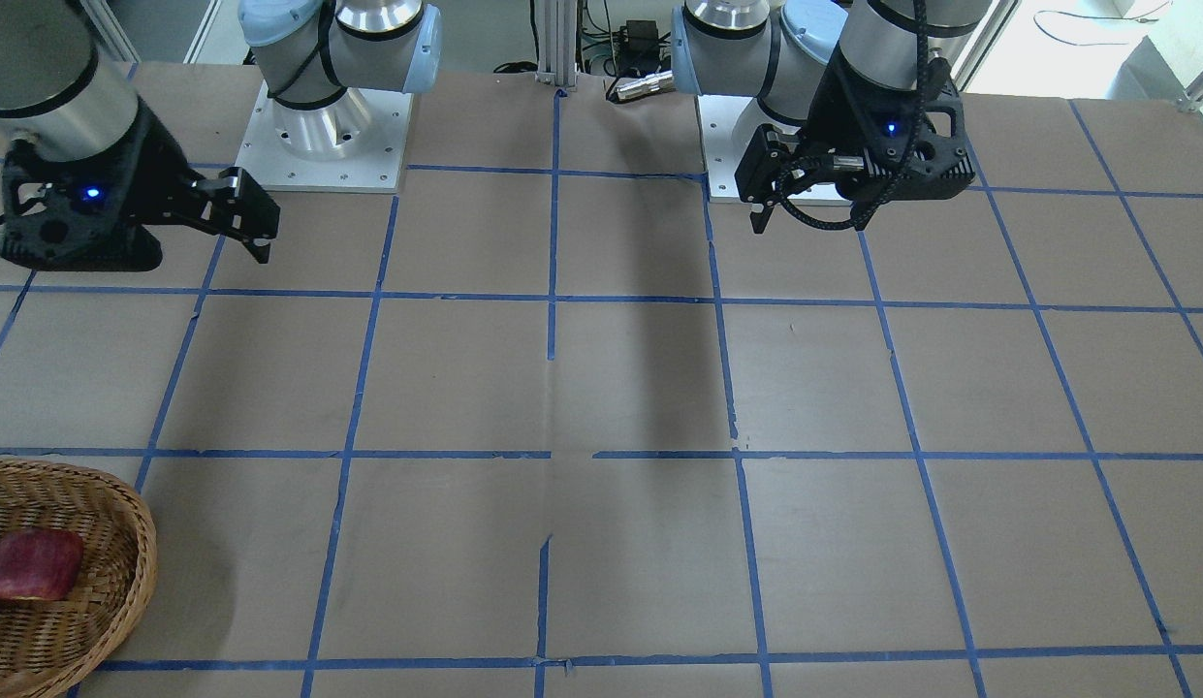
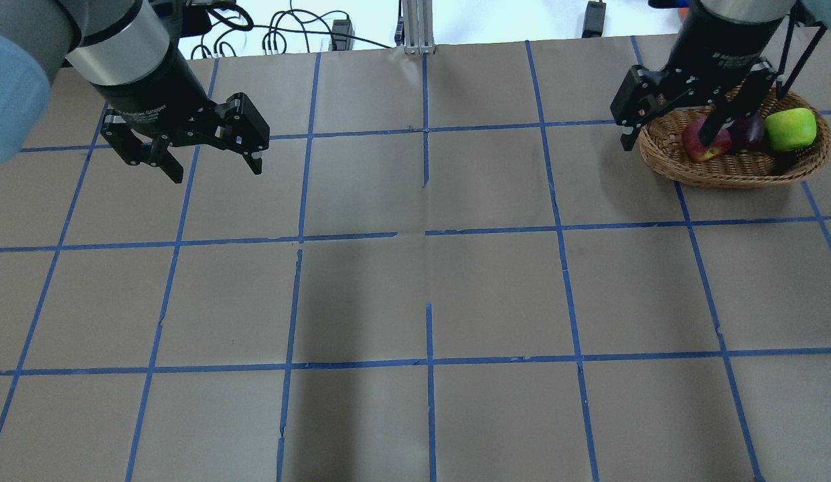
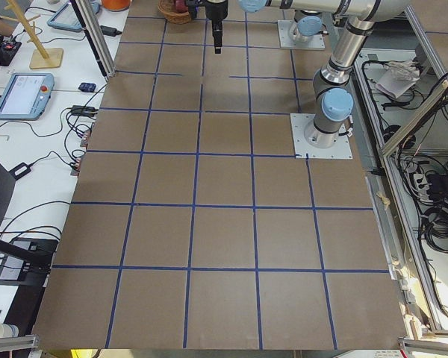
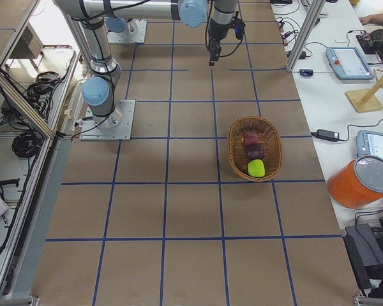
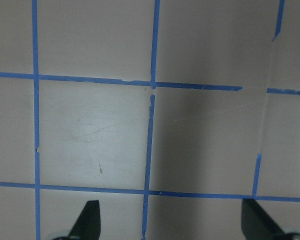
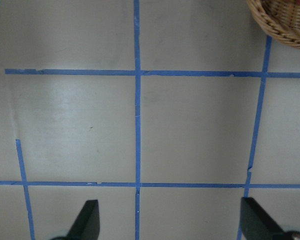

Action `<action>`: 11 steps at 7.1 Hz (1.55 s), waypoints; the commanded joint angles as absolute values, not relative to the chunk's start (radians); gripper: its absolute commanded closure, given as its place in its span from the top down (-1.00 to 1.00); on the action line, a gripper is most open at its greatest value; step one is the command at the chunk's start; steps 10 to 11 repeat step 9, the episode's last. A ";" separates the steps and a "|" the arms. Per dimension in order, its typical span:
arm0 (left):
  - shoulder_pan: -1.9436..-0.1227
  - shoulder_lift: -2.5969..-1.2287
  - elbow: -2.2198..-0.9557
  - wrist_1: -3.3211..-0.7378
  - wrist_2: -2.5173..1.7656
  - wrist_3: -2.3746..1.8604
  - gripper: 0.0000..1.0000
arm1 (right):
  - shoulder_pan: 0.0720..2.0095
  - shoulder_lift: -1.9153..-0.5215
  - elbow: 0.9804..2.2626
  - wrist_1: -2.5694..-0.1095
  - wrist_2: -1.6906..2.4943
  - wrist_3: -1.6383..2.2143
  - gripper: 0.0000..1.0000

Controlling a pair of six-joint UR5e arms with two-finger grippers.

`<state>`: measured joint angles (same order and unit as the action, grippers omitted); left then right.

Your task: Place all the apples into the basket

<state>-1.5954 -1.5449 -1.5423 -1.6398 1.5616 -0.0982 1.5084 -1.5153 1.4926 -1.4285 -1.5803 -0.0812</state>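
The table (image 2: 495,294) with its blue tape grid takes up most of every view, and the only fruit I can spot anywhere is in the basket (image 2: 723,179), so I'd say this job is basically done. The basket sits far out on the robot's right. All three apples are lined up inside it: the green apple (image 2: 790,128) at one end, the maroon apple (image 2: 746,130) in the middle, the red apple (image 2: 703,146) at the other end. The right gripper (image 2: 666,144) only looks like it's at the basket from overhead. The front view and its wrist camera put it up high and nearer the robot, with the rim just clipping the corner of its view. Its jaws are spread wide with nothing between them. The left gripper (image 2: 217,174) hangs high on its own side, also wide and empty. My guess is both are held up out of the way because there's nothing left to grab.
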 commanded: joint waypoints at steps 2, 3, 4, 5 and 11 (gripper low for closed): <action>-1.595 -1.543 -1.543 -1.640 1.562 -0.098 1.00 | 1.577 -1.563 1.516 -1.445 -1.537 -0.003 1.00; -1.595 -1.543 -1.543 -1.640 1.562 -0.098 1.00 | 1.577 -1.569 1.523 -1.445 -1.545 -0.002 1.00; -1.595 -1.545 -1.543 -1.638 1.560 -0.098 1.00 | 1.575 -1.569 1.526 -1.439 -1.546 -0.002 1.00; -1.595 -1.545 -1.543 -1.637 1.559 -0.098 1.00 | 1.574 -1.565 1.529 -1.431 -1.548 -0.003 1.00; -1.597 -1.545 -1.542 -1.637 1.559 -0.098 1.00 | 1.574 -1.563 1.531 -1.408 -1.552 -0.002 1.00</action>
